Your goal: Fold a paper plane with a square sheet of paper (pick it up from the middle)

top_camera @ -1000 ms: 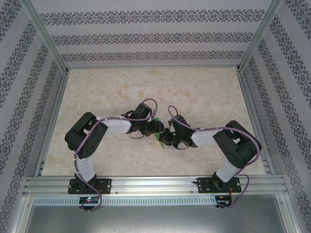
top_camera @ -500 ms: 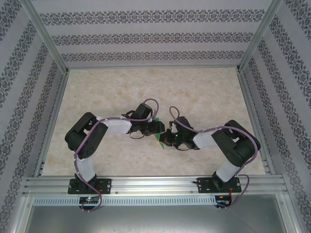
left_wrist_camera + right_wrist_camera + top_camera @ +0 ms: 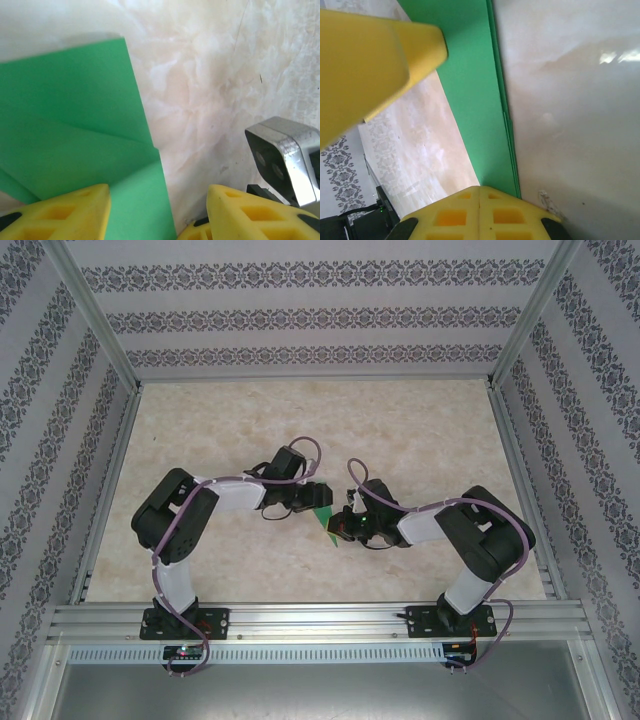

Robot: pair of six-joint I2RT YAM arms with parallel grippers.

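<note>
1. The green paper (image 3: 322,519) sits over the marble table (image 3: 400,430), toward its front edge and about midway across, right between the tips of the two arms.
2. The left gripper (image 3: 157,215) is released. Its yellow fingers (image 3: 60,215) stand well apart, and bare table shows in the gap between them.
3. In the left wrist view the paper is folded, with a slanting crease and overlapping layers. Its near part passes under the finger on the left of that view and partly into the gap. Whether that finger touches it I cannot tell.
4. The right gripper (image 3: 479,212) is clenched, its two yellow tips meeting along a seam. The paper's narrow end runs in at those tips, so it is grasping the paper.
5. In the right wrist view the paper is a long strip with stacked layers along one edge.
6. A blurred yellow finger (image 3: 365,65) looms at the upper left of that view, just beside the paper.
7. A silver block (image 3: 282,160) stands at the right of the left wrist view.
</note>
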